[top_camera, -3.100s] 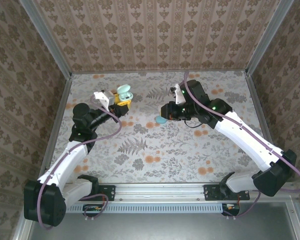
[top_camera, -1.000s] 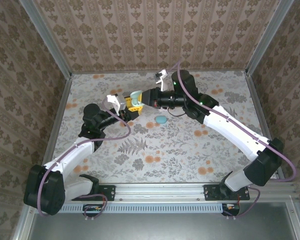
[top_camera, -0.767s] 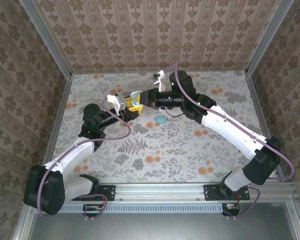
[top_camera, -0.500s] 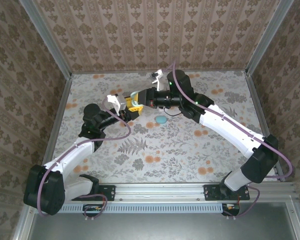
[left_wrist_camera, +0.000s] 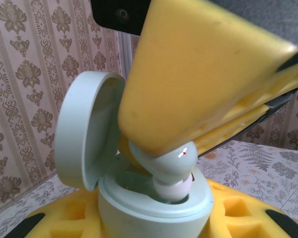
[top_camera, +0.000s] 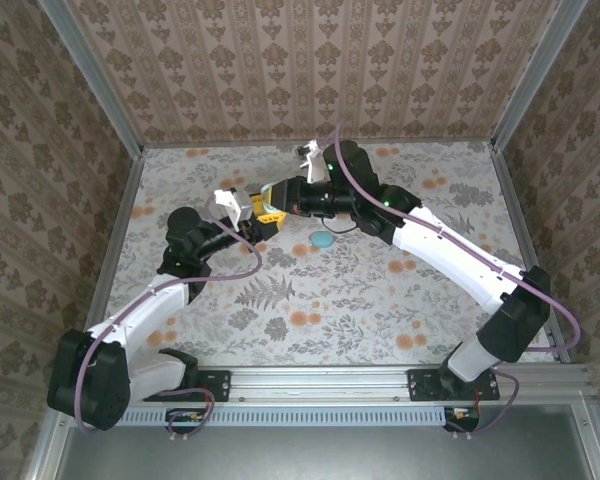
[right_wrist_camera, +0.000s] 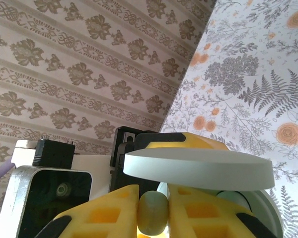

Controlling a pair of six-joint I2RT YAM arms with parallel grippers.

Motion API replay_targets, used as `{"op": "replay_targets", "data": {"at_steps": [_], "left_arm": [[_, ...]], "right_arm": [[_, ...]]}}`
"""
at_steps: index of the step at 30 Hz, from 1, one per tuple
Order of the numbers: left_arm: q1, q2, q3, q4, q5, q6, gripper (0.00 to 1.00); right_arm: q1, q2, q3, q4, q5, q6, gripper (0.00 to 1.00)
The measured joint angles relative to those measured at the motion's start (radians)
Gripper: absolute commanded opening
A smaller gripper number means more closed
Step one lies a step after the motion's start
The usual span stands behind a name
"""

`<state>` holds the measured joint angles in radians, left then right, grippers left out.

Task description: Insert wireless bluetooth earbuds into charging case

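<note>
We see the left gripper [top_camera: 263,213] clamped on the pale teal, pebble-shaped plastic charging case [left_wrist_camera: 154,206]. Its yellow foam fingers [left_wrist_camera: 54,223] press against opposite sides of the case base and hold the case upright above the floral-patterned table [top_camera: 380,300]. The round hinged lid [left_wrist_camera: 84,129] stands open, raised at one side of the case base. The right gripper [right_wrist_camera: 153,218] reaches in over the open case. Its jaws are almost fully closed, with the whitish-teal, stubby plastic earbud [left_wrist_camera: 165,171] pinched between its own yellow foam pads [right_wrist_camera: 99,213]. In the left wrist view the lower tip of the earbud sits inside the well of the case, while its upper body stands above the case rim, just beside the inner face of the lid. We cannot tell whether the earbud is fully seated. In the right wrist view the lid appears edge-on, directly above the pinched earbud. A small pale teal oval object [top_camera: 322,239] lies on the table near the case, toward the arm bases, touching neither gripper.
</note>
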<state>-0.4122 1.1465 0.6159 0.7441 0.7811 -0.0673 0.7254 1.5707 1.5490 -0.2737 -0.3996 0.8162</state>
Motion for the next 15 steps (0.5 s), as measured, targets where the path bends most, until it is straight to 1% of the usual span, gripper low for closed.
{"op": "replay_targets", "data": {"at_steps": [4,7,9,12,13,15], "left_arm": [[0.000,0.000,0.000,-0.008,0.000,0.000,0.26],[-0.001,0.000,0.000,-0.011,-0.001,0.000,0.25],[-0.001,0.000,0.000,-0.011,-0.002,0.000,0.25],[-0.002,0.000,0.000,-0.010,-0.003,0.000,0.26],[-0.002,0.000,0.000,-0.010,-0.003,0.000,0.25],[-0.002,0.000,0.000,-0.011,-0.003,0.000,0.25]], "right_arm": [[0.006,0.003,0.010,-0.021,0.021,-0.010,0.24],[0.007,0.003,0.010,-0.024,0.034,-0.020,0.22],[0.009,0.003,0.010,-0.026,0.039,-0.024,0.25],[0.012,0.005,0.021,-0.038,0.050,-0.028,0.26],[0.013,0.005,0.023,-0.042,0.053,-0.028,0.28],[0.015,0.005,0.026,-0.045,0.057,-0.028,0.29]]}}
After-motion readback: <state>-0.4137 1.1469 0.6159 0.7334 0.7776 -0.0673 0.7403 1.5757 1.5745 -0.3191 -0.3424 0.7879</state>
